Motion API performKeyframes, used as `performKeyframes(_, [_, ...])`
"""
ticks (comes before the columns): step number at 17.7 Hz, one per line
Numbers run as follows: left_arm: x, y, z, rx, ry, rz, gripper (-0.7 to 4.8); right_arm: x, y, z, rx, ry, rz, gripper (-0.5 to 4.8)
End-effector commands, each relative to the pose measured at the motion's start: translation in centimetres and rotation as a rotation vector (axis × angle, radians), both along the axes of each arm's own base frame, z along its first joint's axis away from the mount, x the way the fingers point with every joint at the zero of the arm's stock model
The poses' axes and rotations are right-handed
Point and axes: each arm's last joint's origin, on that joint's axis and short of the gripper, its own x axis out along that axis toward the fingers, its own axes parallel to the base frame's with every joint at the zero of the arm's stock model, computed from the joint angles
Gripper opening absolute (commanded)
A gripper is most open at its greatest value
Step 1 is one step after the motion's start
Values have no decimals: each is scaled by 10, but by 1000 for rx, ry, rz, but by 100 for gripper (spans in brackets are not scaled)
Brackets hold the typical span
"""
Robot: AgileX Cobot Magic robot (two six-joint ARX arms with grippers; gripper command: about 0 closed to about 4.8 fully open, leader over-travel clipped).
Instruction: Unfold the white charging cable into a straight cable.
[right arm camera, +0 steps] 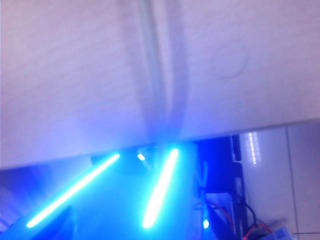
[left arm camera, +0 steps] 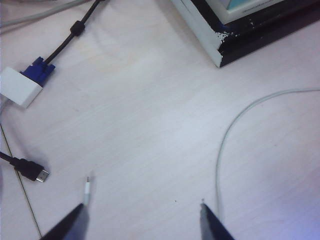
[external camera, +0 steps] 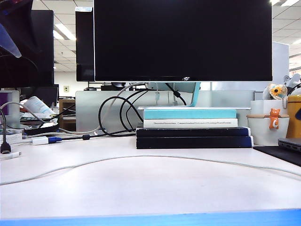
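White charging cable [external camera: 155,156] lies in long shallow arc across table [external camera: 150,188], one plug end [left arm camera: 87,191] beside left gripper [left arm camera: 142,220], jaws spread, empty. Right gripper over table's front edge, view blurred, jaws open, cannot tell whether they are moving. Book stack [external camera: 193,129] behind; spine print unreadable.

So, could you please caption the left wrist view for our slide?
Open left tool above the desk, its fingertips flanking the white charging cable and plug.
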Motion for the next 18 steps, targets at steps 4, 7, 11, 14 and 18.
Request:
performKeyframes(4, [0, 0, 2, -1, -13, -6, 299, 15, 5, -14, -84, -19, 1, 117])
performKeyframes(7, [-1, 0, 2, -1, -9, -5, 299, 17, 5, -18, -117, -23, 22, 54])
performKeyframes(11, [-1, 0, 2, -1, -7, -6, 299, 18, 6, -18, -125, -32, 47, -6])
performKeyframes(14, [-1, 0, 2, -1, -6, -6, 299, 18, 5, -17, -136, -40, 51, -6])
performKeyframes(18, [-9, 1, 12, -6, -68, -7, 300, 18, 8, -1, -55, -49, 69, -6])
